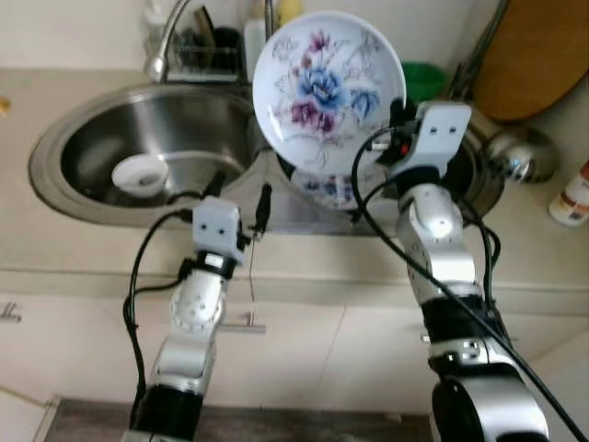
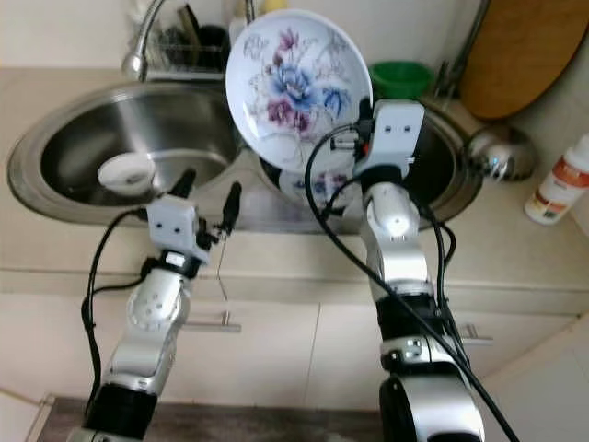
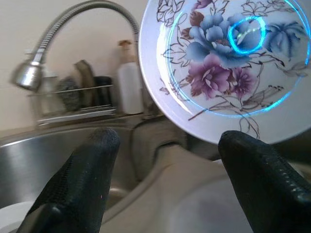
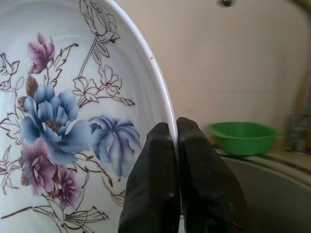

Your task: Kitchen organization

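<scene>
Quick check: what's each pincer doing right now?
Left pincer: open, empty, at the sink's front edge.
Right pincer: shut on the white floral plate, held upright.

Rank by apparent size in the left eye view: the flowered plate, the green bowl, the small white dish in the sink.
1. Flowered plate, held up nearer the camera by the right pincer.
2. Small white dish.
3. Green bowl, partly hidden, so unsure.

I see one floral plate [image 1: 328, 87] held tilted on edge above the sink's [image 1: 138, 138] right basin.

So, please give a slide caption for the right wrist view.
Right claw pinching the rim of a white floral plate; green bowl behind.
</scene>
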You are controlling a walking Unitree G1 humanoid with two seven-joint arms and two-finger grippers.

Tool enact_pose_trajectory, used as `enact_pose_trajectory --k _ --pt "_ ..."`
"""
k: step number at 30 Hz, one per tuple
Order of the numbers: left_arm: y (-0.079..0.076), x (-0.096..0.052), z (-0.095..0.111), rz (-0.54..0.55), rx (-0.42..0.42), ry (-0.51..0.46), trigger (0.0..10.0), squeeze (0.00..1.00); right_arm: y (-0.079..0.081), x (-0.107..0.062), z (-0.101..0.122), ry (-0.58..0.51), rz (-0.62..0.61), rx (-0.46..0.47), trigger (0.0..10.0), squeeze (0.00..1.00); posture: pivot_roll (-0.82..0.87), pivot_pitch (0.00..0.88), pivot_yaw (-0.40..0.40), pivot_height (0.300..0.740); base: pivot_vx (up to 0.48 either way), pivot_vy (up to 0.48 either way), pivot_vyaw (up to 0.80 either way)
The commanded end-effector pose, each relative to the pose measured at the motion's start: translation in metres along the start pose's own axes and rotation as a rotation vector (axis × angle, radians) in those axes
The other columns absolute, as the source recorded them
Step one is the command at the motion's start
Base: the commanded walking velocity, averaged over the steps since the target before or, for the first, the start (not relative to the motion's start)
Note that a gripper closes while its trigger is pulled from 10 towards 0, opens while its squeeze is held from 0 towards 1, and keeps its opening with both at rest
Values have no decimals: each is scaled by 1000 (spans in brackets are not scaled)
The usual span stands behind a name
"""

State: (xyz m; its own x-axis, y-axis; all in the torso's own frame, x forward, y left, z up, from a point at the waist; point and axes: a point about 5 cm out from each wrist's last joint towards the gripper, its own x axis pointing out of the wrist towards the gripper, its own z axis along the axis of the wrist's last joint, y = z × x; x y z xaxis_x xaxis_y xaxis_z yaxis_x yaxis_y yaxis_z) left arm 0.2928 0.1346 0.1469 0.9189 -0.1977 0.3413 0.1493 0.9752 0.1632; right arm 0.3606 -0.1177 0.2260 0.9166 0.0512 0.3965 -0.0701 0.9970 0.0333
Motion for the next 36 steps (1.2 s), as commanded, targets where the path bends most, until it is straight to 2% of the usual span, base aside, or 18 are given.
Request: enact_pose_trajectory --k 1,3,6,7,9,10,11,12,17,19,21,23,24,28,29,34,35,36 --pt "-1 0 2 -4 4 -11 10000 0 -1 5 6 -19 -9 -18 10000 0 -14 0 -17 740 0 0 0" --pt "-1 0 2 -4 3 -11 10000 0 -2 5 5 -10 -18 -26 10000 0 -14 0 -17 740 0 0 0" --pt "-2 1 2 -4 3 -13 10000 0 -18 10 -9 95 -105 -116 10000 0 -12 0 -17 740 0 0 0" --pt "-2 1 2 -4 3 -13 10000 0 -18 10 -9 95 -105 -116 10000 0 -12 0 -17 740 0 0 0" --pt "-2 1 3 -4 3 -16 10000 0 -33 12 -15 144 -177 -185 10000 0 -8 0 -20 740 0 0 0" --pt "-2 1 3 -4 3 -16 10000 0 -33 12 -15 144 -177 -185 10000 0 -8 0 -20 740 0 0 0" --pt "-2 1 3 -3 3 -17 10000 0 -52 11 -20 184 -278 -209 10000 0 -9 0 -20 740 0 0 0" --pt "-1 1 3 -3 2 -17 10000 0 -61 10 -21 203 -321 -221 10000 0 -10 0 -19 740 0 0 0" --pt "-1 1 3 -6 2 -17 10000 0 -75 8 -25 232 -365 -250 10000 0 -14 0 -15 740 0 0 0" --pt "-1 1 3 -6 2 -17 10000 0 -75 8 -25 232 -365 -250 10000 0 -14 0 -15 740 0 0 0" --pt "-1 1 3 -10 3 -15 10000 0 -72 6 -34 286 -308 -291 10000 0 -15 0 -14 740 0 0 0" --pt "-1 1 3 -12 3 -13 10000 0 -60 4 -48 364 -212 -315 10000 0 -16 0 -13 740 0 0 0" --pt "-2 1 2 -14 5 -11 10000 0 -47 -1 -60 419 -135 -305 10000 0 -16 0 -13 740 0 0 0" --pt "-1 1 2 -15 6 -10 10000 0 -38 -4 -66 443 -84 -294 10000 0 -8 0 -15 740 0 0 0" --pt "-1 1 2 -14 7 -10 10000 0 -30 -7 -71 470 -35 -292 10000 0 -8 0 -15 740 0 0 0" --pt "-1 1 2 -14 8 -8 10000 0 -21 -11 -80 525 50 -282 10000 0 -8 0 -15 740 0 0 0" --pt "-1 1 2 -15 8 -7 10000 0 -18 -13 -82 536 71 -265 10000 396 -10 0 -15 740 0 0 0" --pt "-1 1 2 -15 8 -7 10000 0 -18 -13 -82 536 71 -265 10000 396 -10 0 -15 740 0 0 0"
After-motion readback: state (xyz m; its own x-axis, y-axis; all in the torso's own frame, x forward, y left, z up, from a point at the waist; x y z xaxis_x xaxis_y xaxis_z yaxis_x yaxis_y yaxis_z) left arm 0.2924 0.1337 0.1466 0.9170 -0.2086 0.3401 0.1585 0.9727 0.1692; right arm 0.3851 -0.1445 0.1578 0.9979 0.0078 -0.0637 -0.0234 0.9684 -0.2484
